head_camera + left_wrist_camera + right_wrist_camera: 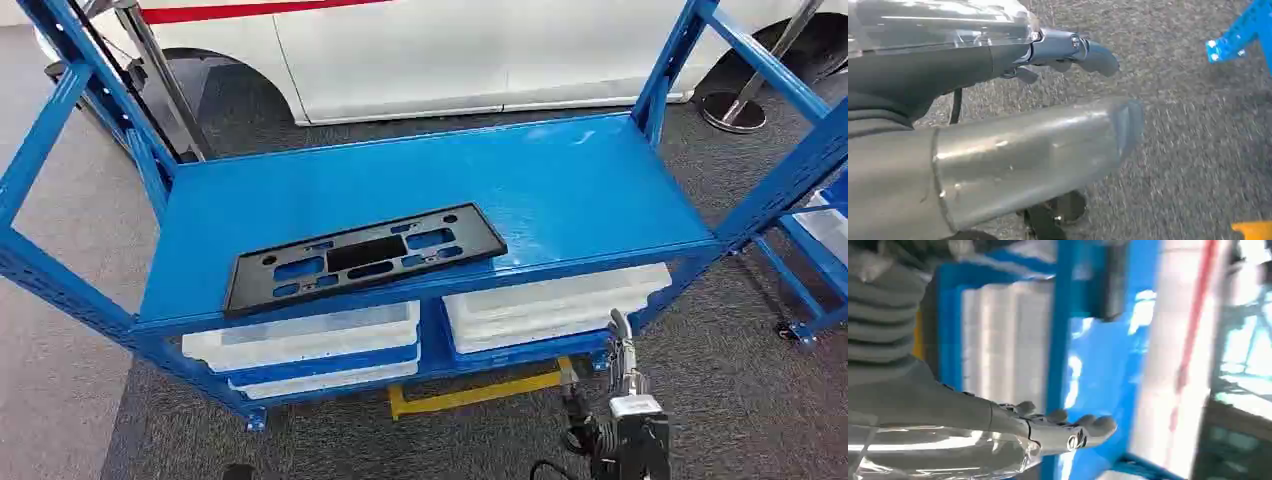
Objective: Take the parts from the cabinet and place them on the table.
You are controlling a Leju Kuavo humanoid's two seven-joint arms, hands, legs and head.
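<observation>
A flat black rectangular plate point(366, 255) with slotted cut-outs lies on the front left of the blue rack's point(560, 190) top shelf, while the right hand point(1048, 427), extended before it, and the left hand point(1068, 50), over grey carpet, have fingers loose, grasping nothing.

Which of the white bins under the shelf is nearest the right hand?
The right-side stack of white bins, just above the right hand; the left stack sits under the black plate.

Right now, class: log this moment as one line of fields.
part: black plate flat on blue shelf | right hand: open, low by white bins | left hand: holding nothing, over carpet
</observation>
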